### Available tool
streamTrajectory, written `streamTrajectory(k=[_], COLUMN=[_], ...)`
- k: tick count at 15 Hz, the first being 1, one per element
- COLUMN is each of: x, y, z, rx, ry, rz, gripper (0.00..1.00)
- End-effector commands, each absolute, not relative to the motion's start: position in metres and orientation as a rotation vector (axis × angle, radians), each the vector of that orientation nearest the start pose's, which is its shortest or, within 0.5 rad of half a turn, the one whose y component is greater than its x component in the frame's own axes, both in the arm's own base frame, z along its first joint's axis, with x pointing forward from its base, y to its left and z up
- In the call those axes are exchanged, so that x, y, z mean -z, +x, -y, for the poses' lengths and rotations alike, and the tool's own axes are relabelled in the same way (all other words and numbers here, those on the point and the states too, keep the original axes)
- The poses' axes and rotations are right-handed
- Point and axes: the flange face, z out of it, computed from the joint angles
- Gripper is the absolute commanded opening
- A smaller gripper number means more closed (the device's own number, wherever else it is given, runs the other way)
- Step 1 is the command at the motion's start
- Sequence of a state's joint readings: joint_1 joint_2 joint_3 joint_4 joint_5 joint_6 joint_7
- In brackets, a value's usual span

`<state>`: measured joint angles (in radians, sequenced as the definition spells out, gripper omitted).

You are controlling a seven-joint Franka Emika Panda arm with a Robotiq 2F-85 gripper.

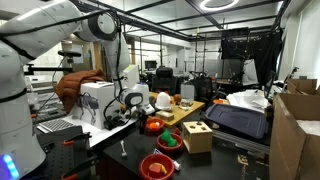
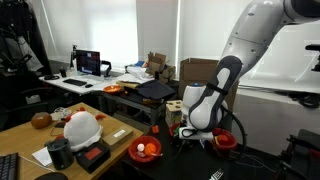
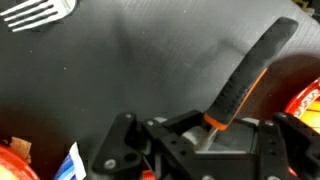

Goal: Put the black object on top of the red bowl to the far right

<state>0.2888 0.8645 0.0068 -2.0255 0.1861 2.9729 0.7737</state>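
Observation:
In the wrist view my gripper is shut on the black object, a long black handle with an orange edge. The handle slants up and to the right over the dark table. The rim of a red bowl shows at the right edge, just beyond the handle's end. In both exterior views the gripper hangs low over the black table. There a red bowl sits just beside the wrist. What lies under the jaws is hidden.
A silver fork lies at the far left of the wrist view. Another red bowl holds items. A wooden block with holes, a bowl with green contents and a white helmet-shaped object stand nearby.

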Motion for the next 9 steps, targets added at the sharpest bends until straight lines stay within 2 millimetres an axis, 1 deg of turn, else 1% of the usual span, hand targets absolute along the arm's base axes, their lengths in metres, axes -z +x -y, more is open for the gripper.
streamTrajectory(k=[1,5,9], x=[-0.050,-0.057,-0.060], y=[0.526,0.514,0.507], z=[-0.138,-0.122,-0.102], rx=[0.144,0.164,0.124], ry=[-2.842,-2.779,-2.712], rz=[-0.984,-0.994,-1.038], gripper=[0.00,0.00,0.00])
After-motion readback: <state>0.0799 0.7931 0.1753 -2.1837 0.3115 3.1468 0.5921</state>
